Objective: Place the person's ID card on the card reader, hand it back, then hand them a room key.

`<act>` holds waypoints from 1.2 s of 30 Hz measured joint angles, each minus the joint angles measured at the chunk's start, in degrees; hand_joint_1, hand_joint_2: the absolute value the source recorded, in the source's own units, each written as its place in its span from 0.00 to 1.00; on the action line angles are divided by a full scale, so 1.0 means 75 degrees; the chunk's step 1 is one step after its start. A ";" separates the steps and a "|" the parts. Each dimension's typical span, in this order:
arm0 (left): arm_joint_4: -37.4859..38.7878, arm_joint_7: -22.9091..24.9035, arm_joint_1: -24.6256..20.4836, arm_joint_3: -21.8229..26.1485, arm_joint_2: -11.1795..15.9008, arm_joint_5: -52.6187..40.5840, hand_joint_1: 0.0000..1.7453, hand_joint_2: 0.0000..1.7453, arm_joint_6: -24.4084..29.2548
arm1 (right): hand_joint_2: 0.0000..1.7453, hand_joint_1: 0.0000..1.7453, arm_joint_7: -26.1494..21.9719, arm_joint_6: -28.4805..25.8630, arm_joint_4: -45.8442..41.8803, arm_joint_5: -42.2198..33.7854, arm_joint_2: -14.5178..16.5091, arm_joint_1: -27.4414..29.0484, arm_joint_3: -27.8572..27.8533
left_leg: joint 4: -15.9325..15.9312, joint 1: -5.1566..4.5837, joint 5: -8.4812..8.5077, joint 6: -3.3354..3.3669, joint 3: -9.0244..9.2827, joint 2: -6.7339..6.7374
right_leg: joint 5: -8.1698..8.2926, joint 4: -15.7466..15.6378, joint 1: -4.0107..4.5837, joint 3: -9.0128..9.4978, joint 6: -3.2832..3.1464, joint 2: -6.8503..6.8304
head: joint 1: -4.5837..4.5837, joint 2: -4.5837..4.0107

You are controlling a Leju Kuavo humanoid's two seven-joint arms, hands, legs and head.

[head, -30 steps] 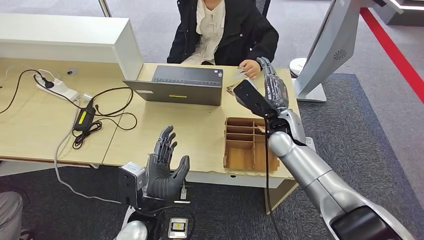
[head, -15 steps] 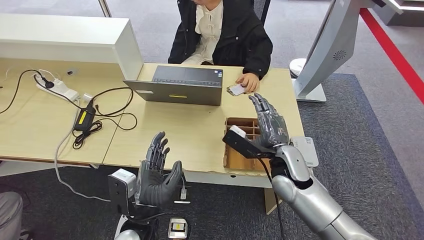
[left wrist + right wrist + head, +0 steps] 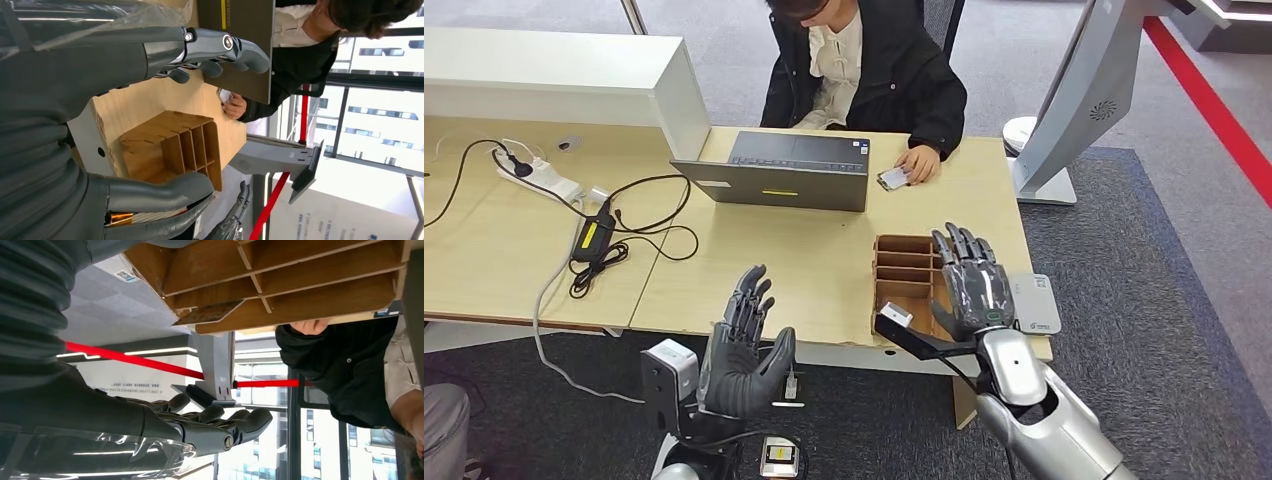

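Left hand (image 3: 742, 345): empty, fingers spread, before desk (image 3: 824, 265) edge.
Right hand (image 3: 972, 283): empty, splayed over rack (image 3: 906, 285), drawing back from person.
Reader (image 3: 1034, 302): beside rack.
ID card (image 3: 892, 178): beyond rack, under person's hand (image 3: 919, 162); returned.

Left hand (image 3: 742, 350): raised, palm facing right, fingers extended and apart, holding nothing.
Right hand (image 3: 973, 283): back facing up, fingers extended and spread, holding nothing.
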 joint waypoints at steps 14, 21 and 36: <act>0.0000 0.0040 -0.0018 0.0000 -0.0020 -0.0017 0.00 1.00 -0.0434 | 1.00 0.00 0.0031 -0.0353 0.0025 0.0125 -0.0002 0.0252 -0.0596 | 0.0000 0.0000 0.0000 0.0000 0.0000 0.0000 | 0.0000 0.0000 0.0000 0.0000 0.0000 0.0000 | 0.0000 0.0000; 0.0000 0.0041 -0.0038 0.0000 -0.0052 -0.0077 0.00 1.00 -0.0483 | 1.00 0.00 -0.0133 -0.0668 0.0248 0.0017 0.0009 0.0132 -0.0809 | 0.0000 0.0000 0.0000 0.0000 -0.0001 0.0000 | 0.0000 0.0000 0.0000 0.0001 0.0000 0.0000 | 0.0000 0.0000; 0.0070 -0.0154 -0.0201 -0.0004 -0.0135 0.0053 0.00 1.00 -0.0478 | 1.00 0.00 -0.0730 -0.0807 0.1560 -0.0620 0.0433 -0.0627 -0.0819 | 0.0000 0.0000 0.0001 0.0000 -0.0001 0.0000 | 0.0000 0.0002 0.0000 0.0001 0.0000 0.0000 | 0.0000 0.0000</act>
